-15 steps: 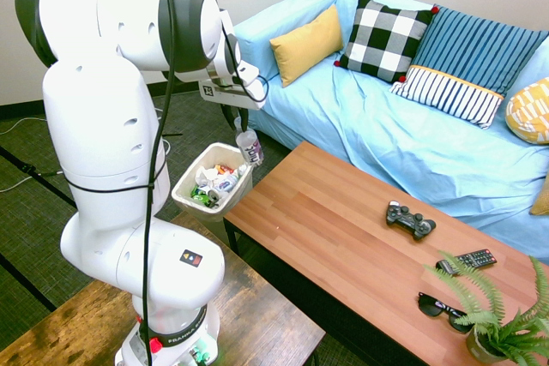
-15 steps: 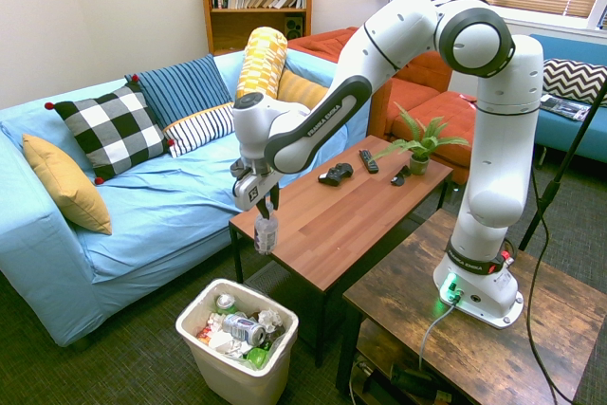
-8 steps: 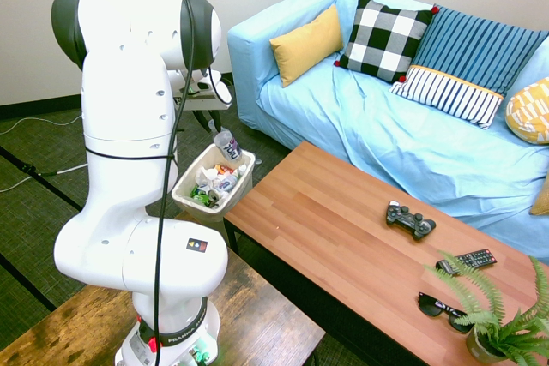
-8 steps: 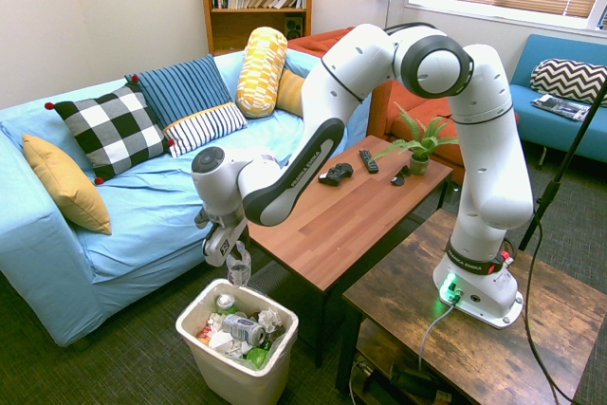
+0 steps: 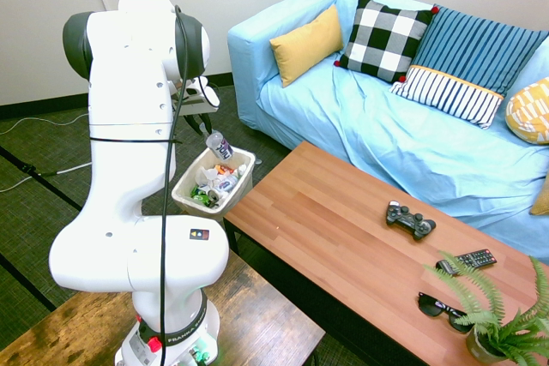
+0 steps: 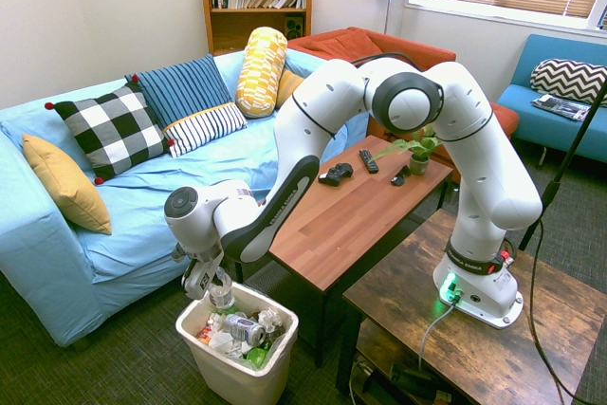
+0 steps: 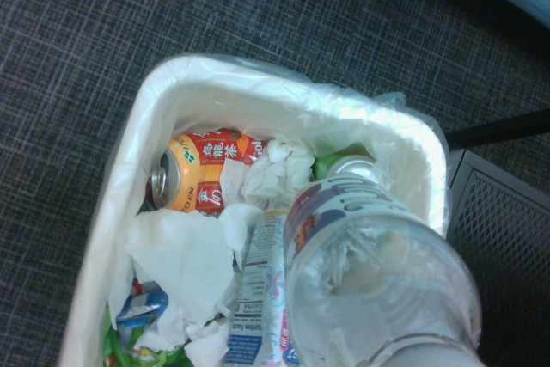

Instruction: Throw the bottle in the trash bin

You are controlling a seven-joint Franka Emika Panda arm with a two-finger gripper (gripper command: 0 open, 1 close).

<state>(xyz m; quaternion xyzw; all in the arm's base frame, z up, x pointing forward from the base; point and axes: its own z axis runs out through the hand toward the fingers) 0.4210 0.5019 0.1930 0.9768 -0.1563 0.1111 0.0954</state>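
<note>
Dark woven carpet covers the floor of a living room with a long light-blue sofa [image 5: 403, 126] carrying a mustard-yellow cushion [image 5: 306, 44], a black-and-white checked cushion [image 5: 386, 38] and a blue striped cushion [image 5: 467, 62]. In front of the sofa stands a low reddish-brown wooden coffee table [image 5: 343, 237], on which lie a black game controller [image 5: 410, 219], a black remote control [image 5: 466, 260], dark sunglasses [image 5: 443, 309] and a small potted fern [image 5: 497, 319].

Off the near end of that table, on the carpet, sits the small off-white rectangular plastic trash bin [image 5: 183, 197] with a rounded rim. The wrist view shows it from above, with an orange drink can [image 7: 202, 182], crumpled white tissue [image 7: 185, 259] and colourful wrappers inside.

The white arm bends down low so that its gripper [image 6: 207, 279] hangs right above the bin's rim on the sofa side in the second exterior view. The jaws pinch the small clear plastic bottle [image 6: 221, 293] with a dark purple label, gripping its upper part. The bottle hangs tilted, its base pointing down over the bin's opening, just above the litter; in the first exterior view the bottle [image 5: 220, 146] shows at the bin's far rim. In the wrist view the clear bottle [image 7: 378, 277] fills the near part, over the bin's contents.
</note>
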